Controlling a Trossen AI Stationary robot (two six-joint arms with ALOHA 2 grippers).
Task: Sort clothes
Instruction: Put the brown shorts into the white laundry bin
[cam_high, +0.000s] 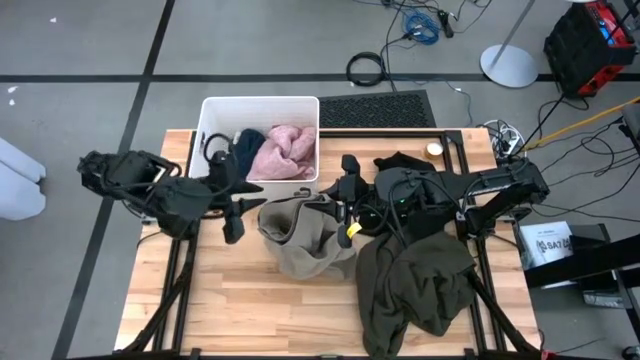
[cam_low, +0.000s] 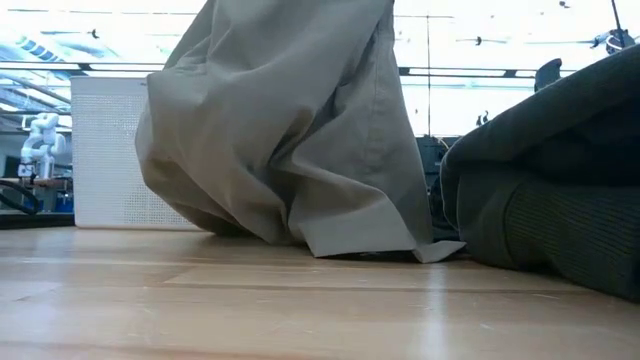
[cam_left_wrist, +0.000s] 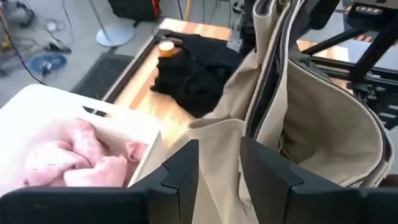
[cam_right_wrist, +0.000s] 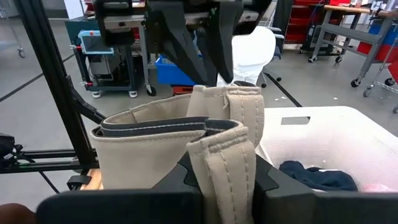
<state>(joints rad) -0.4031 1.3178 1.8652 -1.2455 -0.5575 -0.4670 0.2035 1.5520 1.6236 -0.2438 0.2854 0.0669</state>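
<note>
Take the white rectangular plastic bin (cam_high: 212, 112) as your landmark. Inside it you already have two pieces: a navy blue garment (cam_high: 247, 147) toward its left half and a crumpled pale pink soft fabric garment (cam_high: 283, 151) filling its right half, so by my reading two of the five are sorted.

Just in front of the bin's left corner, your left gripper (cam_left_wrist: 217, 165) has its jaws standing partly apart with the edge of the tan khaki trousers (cam_high: 303, 235) just beyond their tips; from the left wrist view you can tell that the fingers do not pinch the cloth.

The khaki piece hangs lifted in front of the bin's right corner, its lower folds resting on the wooden table (cam_high: 260, 310). Your right gripper (cam_right_wrist: 222, 169) is clamped tight on its folded waistband (this one is clearly held).

Right of the bin, a black fabric garment (cam_high: 405, 162) lies on the table. Further right and to the front, a dark olive green heavy garment (cam_high: 415, 285) lies heaped, untouched.

So three remain outside: khaki in hand, black and olive not yet begun.
</note>
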